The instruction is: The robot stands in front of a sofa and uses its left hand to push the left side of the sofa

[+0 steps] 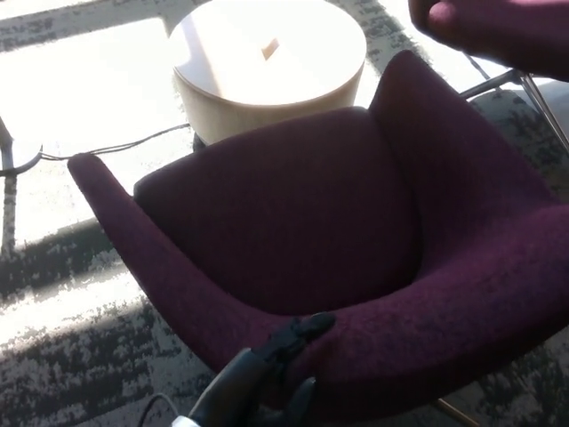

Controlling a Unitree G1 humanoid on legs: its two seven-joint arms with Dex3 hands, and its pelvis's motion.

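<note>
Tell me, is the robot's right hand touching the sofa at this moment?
No. Only the left hand shows, its fingers against the near edge of the purple sofa; no right hand is in the picture.

sofa (293,231): deep burgundy — faintly flecked weave
left hand (267,378): black
round table (267,67): pale cream
carpet (80,356): grey and off-white — mottled, speckled pattern
second seat (498,31): same burgundy

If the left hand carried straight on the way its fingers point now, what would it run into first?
The left hand points up and to the picture's right, its fingertips already at the sofa. Going on, it would likely press into the sofa's padded near edge first. Depth is hard to judge; contact may already exist.
</note>
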